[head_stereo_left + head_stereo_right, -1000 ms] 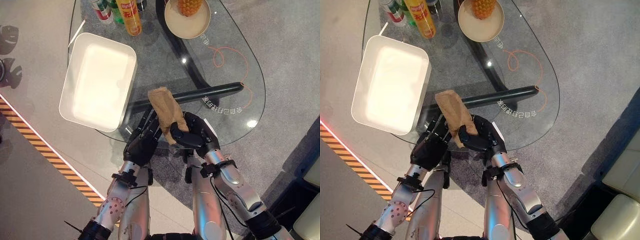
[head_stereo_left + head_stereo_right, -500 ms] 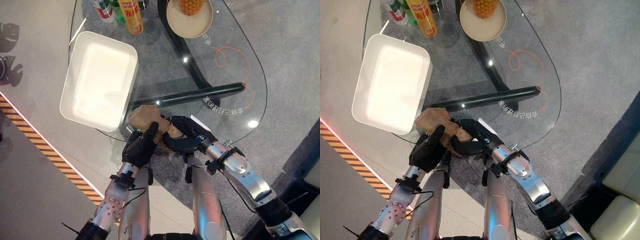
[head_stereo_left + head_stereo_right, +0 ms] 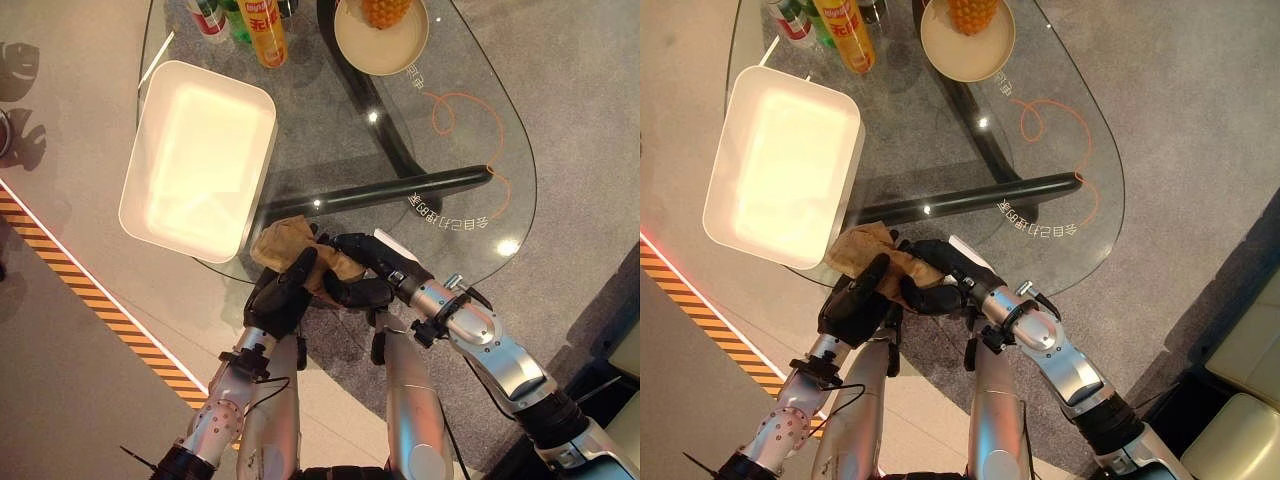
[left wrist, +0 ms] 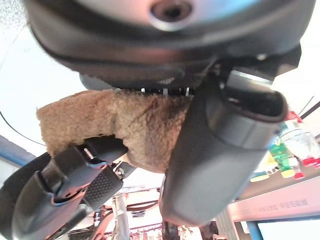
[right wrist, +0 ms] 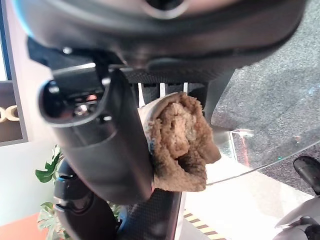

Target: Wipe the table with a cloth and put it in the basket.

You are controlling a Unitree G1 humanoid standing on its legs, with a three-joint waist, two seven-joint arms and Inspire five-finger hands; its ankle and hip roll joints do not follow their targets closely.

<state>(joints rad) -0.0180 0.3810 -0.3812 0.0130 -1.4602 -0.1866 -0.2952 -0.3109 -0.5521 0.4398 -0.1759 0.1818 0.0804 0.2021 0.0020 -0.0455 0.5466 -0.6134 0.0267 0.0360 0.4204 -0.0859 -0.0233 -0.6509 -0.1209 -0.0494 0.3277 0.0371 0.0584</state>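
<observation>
- Holding the brown cloth bunched at the near edge of the glass table, both hands meet over it, just near of the white basket
- The left hand is still nearly open, just starting to close on the left part of the cloth; its wrist view shows the fabric between thumb and fingers
- The right hand comes in from the right with its fingers closed on the other end; its wrist view shows a rolled wad of cloth pinched against the thumb
- The cloth is held crumpled well above the glass, touching both hands; it does not press on the surface
- By my reading the wiping is near its end or the cloth is being gathered up; the basket holds nothing, so the drop into it is not yet done
- What is left, as I judge it: carry the bundle a short way far and left over the basket's rim, then let go
- The table is a clear rounded glass top on a dark frame, with orange line markings toward the right
- At the far edge stand several bottles and a plate bearing a pineapple
- Grey carpet shows below the glass, and a black-and-orange striped strip crosses the floor at the left
</observation>
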